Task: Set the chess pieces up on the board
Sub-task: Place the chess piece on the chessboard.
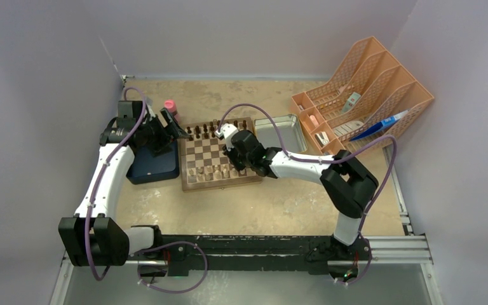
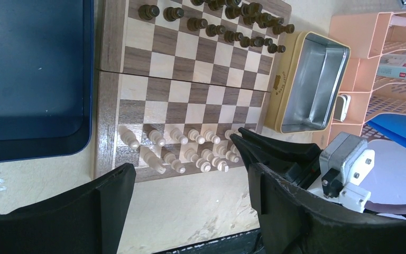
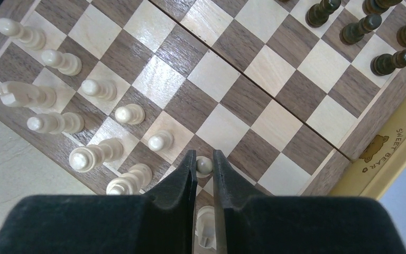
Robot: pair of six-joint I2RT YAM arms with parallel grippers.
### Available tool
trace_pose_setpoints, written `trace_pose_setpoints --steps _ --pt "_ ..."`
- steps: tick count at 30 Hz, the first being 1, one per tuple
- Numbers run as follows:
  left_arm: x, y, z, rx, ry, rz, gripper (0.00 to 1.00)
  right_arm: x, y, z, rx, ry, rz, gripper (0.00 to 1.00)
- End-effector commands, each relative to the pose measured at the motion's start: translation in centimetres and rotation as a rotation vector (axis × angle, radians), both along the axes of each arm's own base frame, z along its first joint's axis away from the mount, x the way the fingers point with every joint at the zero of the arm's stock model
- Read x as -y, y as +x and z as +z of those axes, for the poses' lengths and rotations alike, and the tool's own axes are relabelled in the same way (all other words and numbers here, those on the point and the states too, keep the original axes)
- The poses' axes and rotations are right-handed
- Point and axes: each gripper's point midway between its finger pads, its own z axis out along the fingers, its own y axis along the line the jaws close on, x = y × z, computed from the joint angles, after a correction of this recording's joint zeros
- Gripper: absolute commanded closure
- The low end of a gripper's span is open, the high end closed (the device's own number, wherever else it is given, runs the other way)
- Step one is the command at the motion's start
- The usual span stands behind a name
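table (image 1: 260, 210), board (image 1: 213, 154), pawn (image 3: 204, 165) in right pincer (image 3: 204, 156)

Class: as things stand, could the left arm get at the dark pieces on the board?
Probably yes: the left gripper hangs open beside the board, and the right gripper, closed round a pale pawn, is clear of the dark pieces.

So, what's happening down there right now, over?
Left gripper open, holding nothing. Right gripper shut on a pale pawn, low on the board. Other pale pieces close alongside; nothing blocking.
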Motion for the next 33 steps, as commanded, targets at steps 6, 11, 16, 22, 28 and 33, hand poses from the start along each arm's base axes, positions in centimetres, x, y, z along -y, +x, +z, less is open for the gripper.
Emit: trace_pose_setpoints --steps 6,11,16,22,28,33 --pt "-0.39 0.68 1.70 0.054 0.012 0.009 0.22 -0.49 0.56 0.94 0.013 0.021 -0.027 0.83" --pt "-0.51 0.68 1.74 0.057 0.018 0.014 0.22 -0.62 0.59 1.37 0.016 0.032 -0.027 0.80" --pt "-0.48 0.83 1.78 0.057 0.017 0.012 0.22 -0.97 0.57 1.70 0.009 0.047 -0.025 0.78" --pt "-0.51 0.76 1.66 0.054 0.018 0.014 0.22 -0.98 0.52 1.54 0.003 0.043 -0.024 0.77" --pt "-0.54 0.76 1.78 0.057 0.020 0.015 0.22 -1.05 0.34 1.70 -0.004 0.051 -0.019 0.77" --pt "-0.52 0.84 1.81 0.058 0.019 0.014 0.22 -1.18 0.05 1.63 -0.026 0.059 -0.022 0.77"
